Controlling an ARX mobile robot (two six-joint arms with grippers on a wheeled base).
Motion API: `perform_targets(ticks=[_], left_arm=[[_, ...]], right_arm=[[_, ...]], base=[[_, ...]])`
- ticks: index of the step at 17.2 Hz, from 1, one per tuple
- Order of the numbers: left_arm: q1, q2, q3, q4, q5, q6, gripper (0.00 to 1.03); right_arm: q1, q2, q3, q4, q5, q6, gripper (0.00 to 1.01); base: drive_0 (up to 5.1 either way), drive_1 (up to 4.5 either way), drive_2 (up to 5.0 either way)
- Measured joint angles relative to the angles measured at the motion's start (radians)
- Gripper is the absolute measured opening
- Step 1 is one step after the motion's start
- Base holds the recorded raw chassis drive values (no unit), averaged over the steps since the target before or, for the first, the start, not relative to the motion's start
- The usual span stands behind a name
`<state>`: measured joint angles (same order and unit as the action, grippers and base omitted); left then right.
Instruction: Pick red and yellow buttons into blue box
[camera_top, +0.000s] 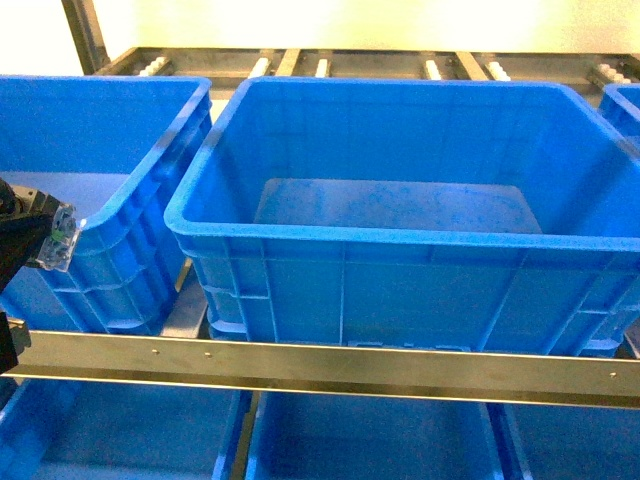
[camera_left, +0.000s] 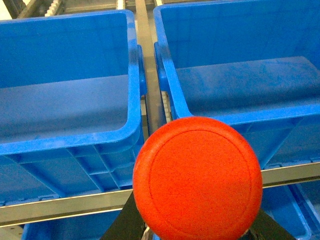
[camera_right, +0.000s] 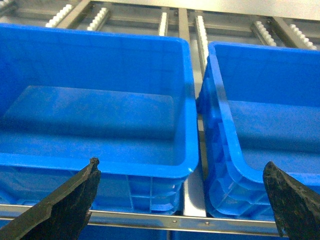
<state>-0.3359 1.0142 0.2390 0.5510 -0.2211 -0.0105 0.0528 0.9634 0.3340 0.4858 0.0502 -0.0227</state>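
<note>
At far left of the head view, left gripper (camera_top: 55, 238) sits low beside the left crate (camera_top: 120, 230), outside its wall and not yet over any crate. Left wrist view: fingers clamped on the red button (camera_left: 197, 177), cap facing the camera and filling the lower frame; only dark finger edges show under it. So I judge this the carry step for red: picked, not dropped. Blue box (camera_top: 400, 215) is centre, looks empty, floor bare as far as I can see. Next move calls for lifting the button over the thick front rim (camera_top: 300, 235), then travelling right past the gap between the two crates before letting go; release too early and it lands in the left crate or the gap. The box's front rim, not the steel rail (camera_top: 320, 365) across the front, just below the crates, is the thing to clear on the way up. More blue bins (camera_top: 370, 440) sit under the rail. Right gripper (camera_right: 182, 192) has its fingers wide apart, holding nothing, facing the box and a right crate (camera_right: 270, 125). Yellow button isn't in any view, so it's still to fetch.
</note>
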Motion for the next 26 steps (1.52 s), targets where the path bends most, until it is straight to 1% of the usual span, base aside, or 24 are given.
perform_targets(ticks=[2, 3, 4, 5, 6, 7, 8, 9, 10, 11, 13, 14, 16, 18, 19, 20, 21, 22, 23, 24, 26], left_arm=[[0.0, 0.019, 0.008, 0.024, -0.001, 0.006, 0.22], [-0.002, 0.05, 0.05, 0.048, 0.002, 0.015, 0.22], [-0.001, 0.084, 0.103, 0.078, 0.023, 0.019, 0.22], [0.007, 0.135, 0.172, 0.097, 0.059, 0.02, 0.22], [0.013, 0.192, 0.224, 0.101, 0.092, 0.03, 0.22], [0.025, 0.279, 0.298, 0.07, 0.147, 0.042, 0.22], [0.026, 0.378, 0.385, 0.034, 0.181, 0.064, 0.22], [0.032, 0.505, 0.513, -0.016, 0.233, 0.08, 0.22], [0.04, 0.604, 0.632, -0.072, 0.246, 0.098, 0.22], [0.052, 0.698, 0.758, -0.15, 0.285, 0.119, 0.22], [0.064, 0.769, 0.869, -0.254, 0.322, 0.127, 0.22], [0.068, 0.834, 0.977, -0.371, 0.34, 0.133, 0.22], [0.067, 0.899, 1.077, -0.525, 0.401, 0.143, 0.22], [0.053, 0.924, 1.075, -0.549, 0.37, 0.195, 0.22], [0.046, 0.93, 1.064, -0.552, 0.367, 0.235, 0.22], [0.035, 0.934, 1.044, -0.542, 0.336, 0.283, 0.22], [0.031, 0.939, 1.022, -0.526, 0.32, 0.327, 0.22], [0.031, 0.939, 1.008, -0.514, 0.32, 0.341, 0.22], [0.028, 0.939, 0.999, -0.504, 0.326, 0.344, 0.31], [0.026, 0.939, 0.995, -0.488, 0.327, 0.338, 0.44], [0.02, 0.939, 0.983, -0.449, 0.332, 0.323, 0.64]], right_arm=[[-0.002, 0.005, 0.0, -0.002, 0.01, 0.0, 0.98], [-0.002, 0.003, 0.0, -0.002, 0.01, 0.0, 0.98], [-0.002, 0.003, 0.0, -0.002, 0.01, 0.0, 0.98], [-0.002, 0.003, 0.0, -0.002, 0.01, 0.0, 0.98], [-0.002, 0.003, 0.0, -0.002, 0.01, 0.0, 0.98], [-0.002, 0.003, 0.0, -0.002, 0.01, 0.0, 0.98], [-0.002, 0.003, 0.0, -0.002, 0.01, 0.0, 0.98], [-0.002, 0.003, 0.0, -0.002, 0.01, 0.0, 0.98], [-0.002, 0.003, 0.0, -0.002, 0.01, 0.0, 0.98], [-0.002, 0.003, 0.0, -0.002, 0.01, 0.0, 0.98], [-0.002, 0.003, 0.0, -0.002, 0.01, 0.0, 0.98], [-0.002, 0.003, 0.0, -0.002, 0.01, 0.0, 0.98], [-0.002, 0.003, 0.0, -0.002, 0.01, 0.0, 0.98], [-0.002, 0.003, 0.0, -0.002, 0.01, 0.0, 0.98], [-0.002, 0.003, 0.0, -0.002, 0.01, 0.0, 0.98], [-0.002, 0.003, 0.0, -0.002, 0.01, 0.0, 0.98], [-0.002, 0.003, 0.0, -0.002, 0.01, 0.0, 0.98], [-0.002, 0.003, 0.0, -0.002, 0.01, 0.0, 0.98], [-0.002, 0.003, 0.0, -0.002, 0.01, 0.0, 0.98], [-0.002, 0.003, 0.0, -0.002, 0.01, 0.0, 0.98], [-0.002, 0.003, 0.0, -0.002, 0.01, 0.0, 0.98]], base=[[0.0, 0.0, 0.0], [0.0, 0.0, 0.0], [0.0, 0.0, 0.0], [0.0, 0.0, 0.0], [0.0, 0.0, 0.0], [0.0, 0.0, 0.0], [0.0, 0.0, 0.0], [0.0, 0.0, 0.0], [0.0, 0.0, 0.0], [0.0, 0.0, 0.0], [0.0, 0.0, 0.0], [0.0, 0.0, 0.0], [0.0, 0.0, 0.0], [0.0, 0.0, 0.0], [0.0, 0.0, 0.0], [0.0, 0.0, 0.0], [0.0, 0.0, 0.0], [0.0, 0.0, 0.0], [0.0, 0.0, 0.0], [0.0, 0.0, 0.0], [0.0, 0.0, 0.0]])
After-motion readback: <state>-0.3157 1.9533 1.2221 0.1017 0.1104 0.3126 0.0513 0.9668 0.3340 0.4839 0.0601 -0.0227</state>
